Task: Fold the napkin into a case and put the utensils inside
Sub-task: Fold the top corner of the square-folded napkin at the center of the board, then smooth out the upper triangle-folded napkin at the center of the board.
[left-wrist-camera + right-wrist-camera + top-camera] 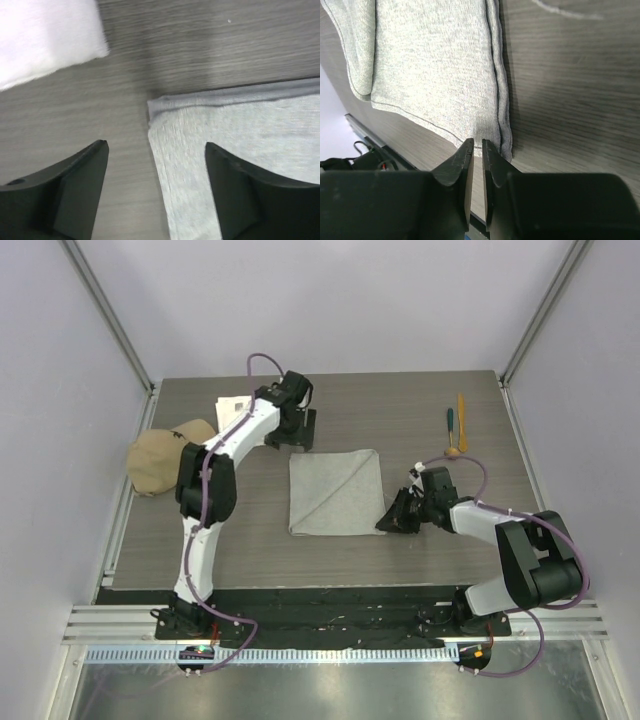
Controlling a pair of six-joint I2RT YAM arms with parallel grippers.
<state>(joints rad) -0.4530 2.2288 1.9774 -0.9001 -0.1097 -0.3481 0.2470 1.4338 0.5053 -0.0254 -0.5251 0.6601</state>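
We find the napkin (337,492) folded near-square at the centre of the table (400,560), its edges parallel to the table's. The utensils (450,423) lie far right, their long axes running near-to-far. The left gripper (156,145) gapes over the napkin's far-left corner. The right gripper (477,142) is barely parted at the near-right corner, holding nothing. The tabletop is grey wood-grain and the walls are pale.

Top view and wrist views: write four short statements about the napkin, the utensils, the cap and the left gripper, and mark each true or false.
1. The left gripper is wide open and holds nothing. True.
2. The utensils lie on the napkin. False: they lie on the bare table at its far right, apart from the napkin.
3. The napkin lies folded in layers. True.
4. The tan cap sits at the table's right edge. False: it sits at the left edge.
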